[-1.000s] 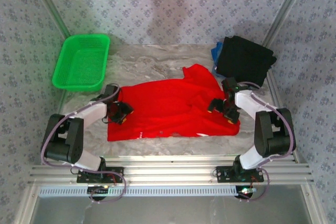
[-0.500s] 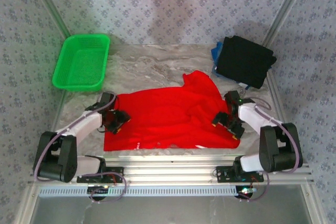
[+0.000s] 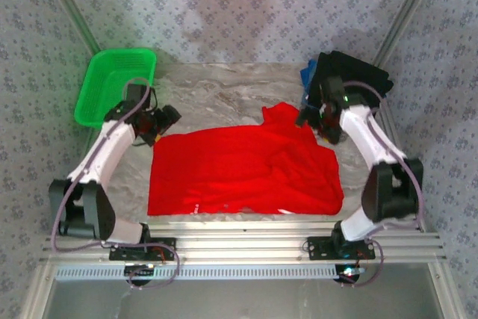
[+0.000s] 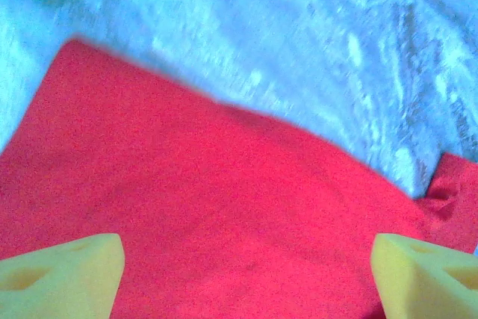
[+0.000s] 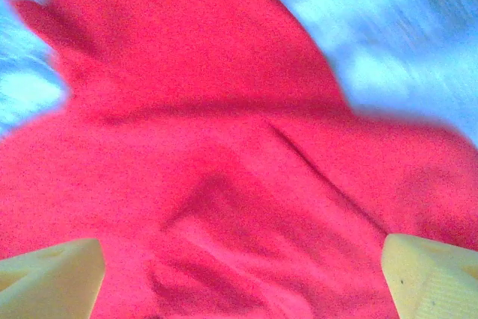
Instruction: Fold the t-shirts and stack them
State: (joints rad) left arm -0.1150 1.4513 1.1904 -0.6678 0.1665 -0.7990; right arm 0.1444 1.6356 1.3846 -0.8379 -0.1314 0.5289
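Arms have swung rearward off the red t-shirt [image 3: 246, 173] on marbled table [image 3: 224, 91].

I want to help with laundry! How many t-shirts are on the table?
3: red t-shirt spread mid-table; black t-shirt folded in the far right corner; blue t-shirt peeking out at its left edge. More could hide underneath.

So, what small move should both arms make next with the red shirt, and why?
The left gripper and the right gripper hover open above the far corners of the red t-shirt, which lies spread out. Neither holds cloth. So probably lower both onto that far edge and close on it, to start a fold.
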